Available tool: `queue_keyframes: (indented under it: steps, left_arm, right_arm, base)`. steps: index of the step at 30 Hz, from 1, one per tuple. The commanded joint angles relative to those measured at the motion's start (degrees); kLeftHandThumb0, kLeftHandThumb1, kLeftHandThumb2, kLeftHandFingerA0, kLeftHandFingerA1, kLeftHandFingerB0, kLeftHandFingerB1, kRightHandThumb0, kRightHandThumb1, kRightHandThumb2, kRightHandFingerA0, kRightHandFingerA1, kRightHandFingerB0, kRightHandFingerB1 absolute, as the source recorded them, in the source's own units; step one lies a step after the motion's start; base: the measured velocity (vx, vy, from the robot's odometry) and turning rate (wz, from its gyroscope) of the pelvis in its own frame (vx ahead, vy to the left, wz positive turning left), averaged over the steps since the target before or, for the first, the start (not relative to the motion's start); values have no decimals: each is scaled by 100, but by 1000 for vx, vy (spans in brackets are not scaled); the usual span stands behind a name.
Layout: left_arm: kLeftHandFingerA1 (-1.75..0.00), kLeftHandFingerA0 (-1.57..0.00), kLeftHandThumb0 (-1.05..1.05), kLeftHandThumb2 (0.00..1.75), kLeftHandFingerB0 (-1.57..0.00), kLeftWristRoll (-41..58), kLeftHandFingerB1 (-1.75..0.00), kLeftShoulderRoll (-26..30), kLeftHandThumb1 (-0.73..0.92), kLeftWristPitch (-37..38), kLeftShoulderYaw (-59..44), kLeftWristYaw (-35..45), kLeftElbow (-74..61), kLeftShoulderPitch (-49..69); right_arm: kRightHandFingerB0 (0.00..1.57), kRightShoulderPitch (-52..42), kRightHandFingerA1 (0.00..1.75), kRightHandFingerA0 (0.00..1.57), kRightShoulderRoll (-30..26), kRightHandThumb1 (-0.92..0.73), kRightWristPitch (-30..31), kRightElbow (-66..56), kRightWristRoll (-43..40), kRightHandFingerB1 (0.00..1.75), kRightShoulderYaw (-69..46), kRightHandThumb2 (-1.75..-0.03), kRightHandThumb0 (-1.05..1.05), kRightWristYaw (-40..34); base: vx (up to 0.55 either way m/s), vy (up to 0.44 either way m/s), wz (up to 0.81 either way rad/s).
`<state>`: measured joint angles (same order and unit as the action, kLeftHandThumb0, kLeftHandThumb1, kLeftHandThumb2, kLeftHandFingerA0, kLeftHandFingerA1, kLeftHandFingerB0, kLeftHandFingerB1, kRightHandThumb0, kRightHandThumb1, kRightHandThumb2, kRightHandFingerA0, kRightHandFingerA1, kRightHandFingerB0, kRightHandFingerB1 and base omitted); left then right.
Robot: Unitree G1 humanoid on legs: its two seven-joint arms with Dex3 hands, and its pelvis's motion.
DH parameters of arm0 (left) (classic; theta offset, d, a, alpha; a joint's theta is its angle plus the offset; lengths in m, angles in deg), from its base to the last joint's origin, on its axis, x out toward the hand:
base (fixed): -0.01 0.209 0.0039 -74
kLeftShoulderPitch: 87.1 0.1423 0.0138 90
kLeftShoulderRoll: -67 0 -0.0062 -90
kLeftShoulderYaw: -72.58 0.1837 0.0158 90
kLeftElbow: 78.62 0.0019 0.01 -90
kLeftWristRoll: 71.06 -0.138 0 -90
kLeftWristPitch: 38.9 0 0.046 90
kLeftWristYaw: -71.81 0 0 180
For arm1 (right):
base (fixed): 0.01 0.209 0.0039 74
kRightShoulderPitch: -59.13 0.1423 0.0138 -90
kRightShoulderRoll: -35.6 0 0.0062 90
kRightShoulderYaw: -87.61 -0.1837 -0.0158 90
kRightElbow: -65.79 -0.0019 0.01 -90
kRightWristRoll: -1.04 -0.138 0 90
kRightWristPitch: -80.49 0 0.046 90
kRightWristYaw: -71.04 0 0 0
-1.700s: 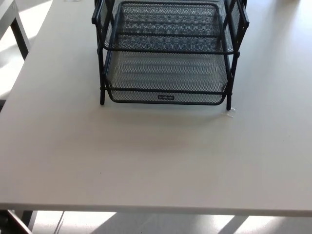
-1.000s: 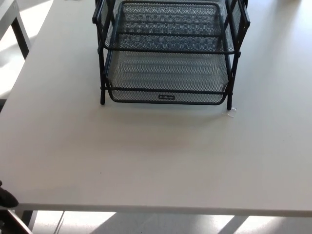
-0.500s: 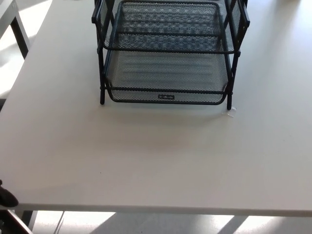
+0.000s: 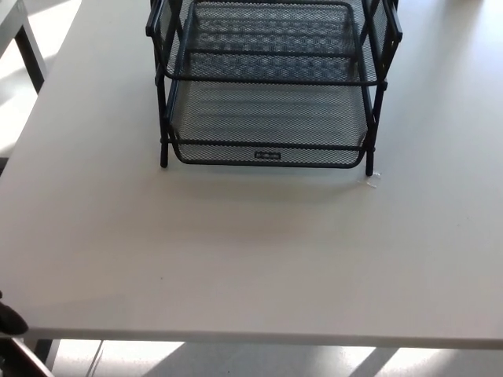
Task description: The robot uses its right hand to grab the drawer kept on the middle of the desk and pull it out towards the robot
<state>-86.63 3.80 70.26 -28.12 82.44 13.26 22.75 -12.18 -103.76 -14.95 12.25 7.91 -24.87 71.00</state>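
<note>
Neither hand can be judged for grip: the right hand is out of sight, and only a dark sliver by the desk's [image 4: 251, 259] near left corner may be part of the left hand [image 4: 9, 318], too little to tell open from closed. A black mesh drawer [image 4: 267, 126] sits low in a wire rack [image 4: 161, 102] at the middle of the far edge, its front rim facing the robot. Trouble, I judge, would come from gripping the rack's frame instead of the drawer's rim, dragging the whole rack, or pulling crookedly so the drawer binds on its rails. Between the drawer front and the near edge the surface is bare, leaving ample room to slide it out. A small scrap [image 4: 374, 180] lies beside the rack's right front foot.
</note>
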Motion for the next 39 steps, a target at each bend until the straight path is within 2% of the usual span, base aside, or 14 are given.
queue_keyframes:
  steps: [1, 2, 13, 14, 15, 16, 17, 18, 27, 28, 29, 33, 34, 39]
  left_arm:
    - [-90, -80, -31, 56, -81, -38, -62, 20, 54, 67, -72, 65, 11, -11]
    - [-90, -81, -30, 56, -80, -34, -61, 18, 54, 90, -71, 61, 35, -17]
    - [-91, -81, -31, 56, -81, -9, -62, 13, 54, 185, -81, 41, 79, -17]
    - [-89, -80, -31, 56, -80, -19, -62, 6, 54, 183, -74, 27, 85, -33]
    - [-88, -80, -31, 56, -79, -45, -60, 19, 55, 162, -73, 32, 65, -23]
    - [-88, -80, -31, 56, -79, -57, -60, 31, 55, 173, -68, 35, 74, -24]
    - [-87, -79, -31, 56, -79, -42, -60, 23, 55, 129, -73, 51, 52, -18]
    - [-85, -80, -32, 56, -79, -53, -58, 25, 55, 95, -75, 57, 30, -9]
    - [-87, -79, -31, 56, -79, -33, -59, 33, 55, 169, -87, 59, 54, -19]
    - [-88, -79, -31, 56, -79, -50, -59, 34, 55, 152, -88, 57, 42, -16]
    - [-86, -79, -31, 56, -79, -53, -58, 35, 55, 94, -90, 76, 11, -9]
    - [-86, -80, -31, 56, -79, -92, -58, 59, 55, 249, -89, 40, 51, -5]
    - [-88, -79, -31, 56, -80, -66, -60, 53, 55, 241, -93, 56, 65, -7]
    - [-89, -78, -31, 56, -79, -107, -61, 60, 55, 245, -90, 48, 75, -14]
  right_arm:
    - [7, 598, 69, 12, 44, -52, -117, -782, 288, 55, 446, -90, -86, 28]
    - [9, 605, 56, 12, 283, -49, 124, -1638, 194, 49, 548, -85, -74, 161]
    - [9, 1162, 51, 14, 1678, -49, 306, -4387, 1320, 40, 2060, -83, -71, -49]
    - [15, 1288, 41, 17, 1763, -64, 409, -4472, 1302, 28, 2187, -58, -67, 89]
    - [10, 1391, 49, 13, 1888, -51, 392, -4450, 1329, 41, 2321, -83, -73, 122]
    - [10, 1457, 49, 13, 1967, -51, 390, -4432, 1425, 41, 2411, -83, -73, 96]
    - [13, 1503, 40, 16, 2044, -65, 444, -4464, 1509, 30, 2509, -59, -73, 104]
    - [9, 1623, 50, 13, 2256, -49, 453, -4518, 1606, 42, 2714, -84, -74, 96]
    - [5, 2055, 48, 2, 3097, -46, 957, -4914, 1929, 41, 3570, -85, -73, 600]
    - [0, 2117, 53, 1, 3214, -32, 837, -4791, 2244, 51, 3729, -95, -40, 407]
    - [0, 2202, 52, 1, 3388, -33, 748, -4638, 2153, 51, 3858, -95, -40, 456]
    - [0, 2264, 52, 1, 3731, -32, 684, -4445, 2335, 51, 4091, -95, -40, 392]
    - [13, 2393, 47, 13, 3980, -60, 688, -4321, 2513, 34, 4351, -59, -75, 374]
    - [14, 2600, 51, 12, 4371, -59, 486, -3981, 2778, 37, 4661, -59, -75, 324]
  base:
    - [0, 0, 0]
    - [0, 0, 0]
    - [0, 0, 0]
    - [0, 0, 0]
    - [0, 0, 0]
    - [0, 0, 0]
    - [0, 0, 0]
    - [0, 0, 0]
    - [1, -1, 1]
    - [0, 0, 0]
    - [0, 0, 0]
    - [0, 0, 0]
    - [0, 0, 0]
    - [0, 0, 0]
